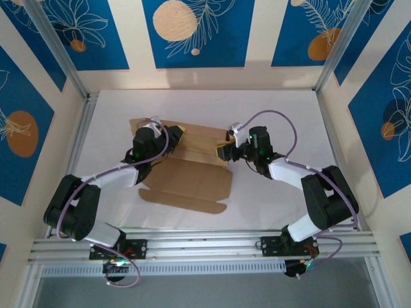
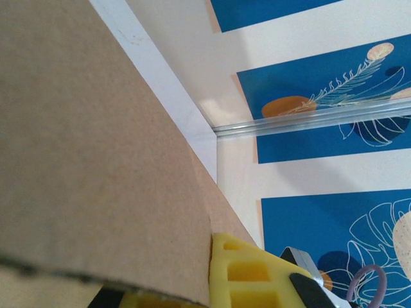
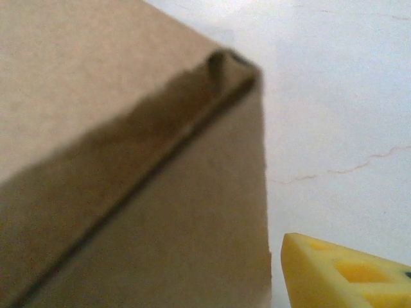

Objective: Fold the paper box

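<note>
The paper box (image 1: 192, 181) lies mid-table, a brown cardboard sheet with its near panel flat and its far part folded up. My left gripper (image 1: 156, 129) is at the middle of the box's far edge. In the left wrist view it is shut on a cardboard panel (image 2: 83, 141), which is pinched against the yellow finger (image 2: 247, 273). My right gripper (image 1: 226, 149) is at the right end of the box and stands open. In the right wrist view a folded cardboard corner (image 3: 128, 160) stands just left of one yellow finger (image 3: 343, 276), with a strip of white table between them. The other finger is hidden.
The white table (image 1: 205, 106) is fenced by aluminium rails at the left (image 1: 80, 138) and along the near edge (image 1: 205, 244). Blue and cream patterned walls stand close on three sides. Both arms reach inward from the near corners.
</note>
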You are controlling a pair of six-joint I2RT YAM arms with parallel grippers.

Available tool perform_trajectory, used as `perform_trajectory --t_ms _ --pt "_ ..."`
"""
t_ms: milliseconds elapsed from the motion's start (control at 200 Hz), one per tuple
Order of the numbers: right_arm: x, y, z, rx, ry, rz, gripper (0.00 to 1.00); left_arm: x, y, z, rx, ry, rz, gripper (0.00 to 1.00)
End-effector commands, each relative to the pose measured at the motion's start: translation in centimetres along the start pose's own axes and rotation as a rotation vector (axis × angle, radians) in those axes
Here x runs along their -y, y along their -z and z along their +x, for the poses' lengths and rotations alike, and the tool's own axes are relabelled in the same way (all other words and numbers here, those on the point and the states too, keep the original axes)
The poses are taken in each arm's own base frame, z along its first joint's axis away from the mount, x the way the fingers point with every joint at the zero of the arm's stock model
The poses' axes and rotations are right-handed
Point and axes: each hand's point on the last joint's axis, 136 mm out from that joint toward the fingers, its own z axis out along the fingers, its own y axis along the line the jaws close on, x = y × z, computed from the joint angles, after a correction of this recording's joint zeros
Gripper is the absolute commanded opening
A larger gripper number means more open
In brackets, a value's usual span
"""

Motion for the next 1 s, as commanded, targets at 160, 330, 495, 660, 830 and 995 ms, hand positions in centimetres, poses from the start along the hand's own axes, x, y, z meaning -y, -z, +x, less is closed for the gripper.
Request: perform_trajectory --t_ms 160,330,495,660,830,995 --pt "-1.4 2.0 -2.2 0.127 0.038 -0.038 0.69 -3.4 0.4 0.7 -0.021 -0.038 -0.113 0.0" --pt "-1.7 2.5 -2.5 0.142 0.062 -0.021 0.73 -3.3 0.4 0.4 -0.011 -0.037 -0.12 0.0" --pt "-3.3 3.5 -2.3 0.12 0.149 -0.079 0.72 -3.1 0.3 0.1 -0.007 -0.035 -0.128 0.0" --pt "-2.3 3.4 -1.5 0.023 0.222 -0.037 0.63 -2.7 0.0 0.0 -0.01 -0.026 -0.122 0.0" --pt "-1.3 3.4 -1.4 0.0 0.217 -0.029 0.53 -2.0 0.0 -0.1 -0.01 -0.022 -0.109 0.0" --pt "-1.4 3.6 -1.3 0.009 0.23 -0.069 0.47 -1.3 0.0 -0.3 -0.01 -0.024 -0.103 0.0"
